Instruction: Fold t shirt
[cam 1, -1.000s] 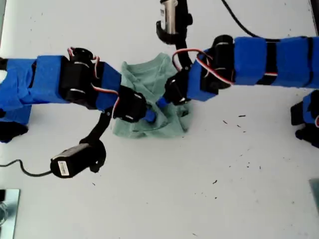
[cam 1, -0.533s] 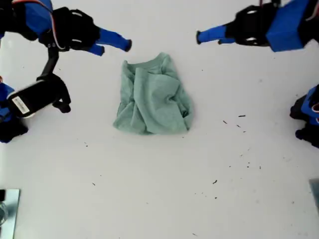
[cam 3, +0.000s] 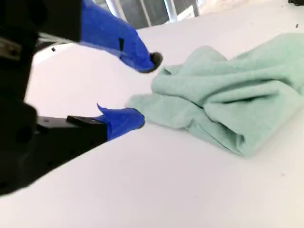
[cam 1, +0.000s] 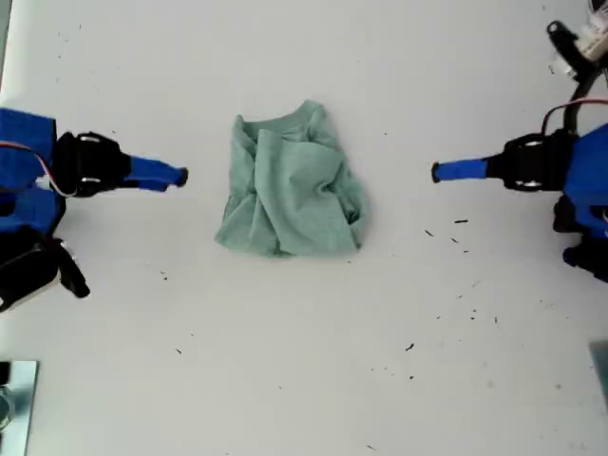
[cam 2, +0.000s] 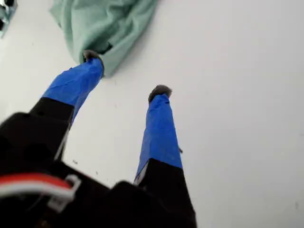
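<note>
The pale green t shirt point(cam 1: 290, 195) lies bunched and partly folded in the middle of the white table. No gripper touches it. My first gripper point(cam 1: 439, 172) reaches in from the exterior view's right, short of the cloth. In the first wrist view it point(cam 2: 127, 73) is open and empty, with the t shirt point(cam 2: 102, 23) beyond its blue fingertips. My second gripper point(cam 1: 180, 176) points at the shirt from the exterior view's left, a small gap away. The second wrist view shows this gripper point(cam 3: 146, 89) open, and the t shirt point(cam 3: 228, 95) lies just past it.
A metal object point(cam 1: 13, 399) sits at the exterior view's bottom left corner. Small dark specks point(cam 1: 461, 221) dot the table on the exterior view's right. Bare white tabletop point(cam 1: 304, 361) stretches across the near side of the shirt.
A second ago both grippers were down on the shirt. They lifted off and drew back to opposite sides of the exterior view. The shirt has stayed in the same crumpled fold.
</note>
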Robot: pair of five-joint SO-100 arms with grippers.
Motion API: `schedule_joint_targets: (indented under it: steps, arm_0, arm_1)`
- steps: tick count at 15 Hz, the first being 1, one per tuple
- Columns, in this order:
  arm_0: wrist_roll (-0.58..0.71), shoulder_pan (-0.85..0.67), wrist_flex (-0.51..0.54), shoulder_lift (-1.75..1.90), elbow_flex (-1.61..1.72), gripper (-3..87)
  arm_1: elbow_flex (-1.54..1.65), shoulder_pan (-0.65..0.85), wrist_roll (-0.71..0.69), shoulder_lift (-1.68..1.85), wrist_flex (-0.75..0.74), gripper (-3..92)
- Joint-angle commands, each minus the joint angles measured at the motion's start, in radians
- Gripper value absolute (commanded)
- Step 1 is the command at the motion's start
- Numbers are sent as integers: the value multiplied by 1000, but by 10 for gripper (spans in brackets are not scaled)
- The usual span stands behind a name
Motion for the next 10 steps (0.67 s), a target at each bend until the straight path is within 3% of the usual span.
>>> schedule_joint_targets:
  steps: [1,2,3,5,6,7,10]
  arm_0:
    - [-140,115,52,449,241,31]
    - [-202,120,92,425,262,43]
    - [-190,129,164,448,262,73]
    - [-118,166,178,451,252,127]
    - [-118,183,178,451,252,127]
    - [-118,195,178,451,252,127]
    - [-118,199,178,451,252,127]
  arm_1:
    - [127,-15,67,28,52,201]
    - [218,12,95,28,66,187]
    - [238,44,57,11,63,191]
    - [241,40,12,26,54,184]
    - [241,34,-264,26,54,183]
    - [239,32,-383,28,60,174]
    - [239,31,-377,28,61,164]
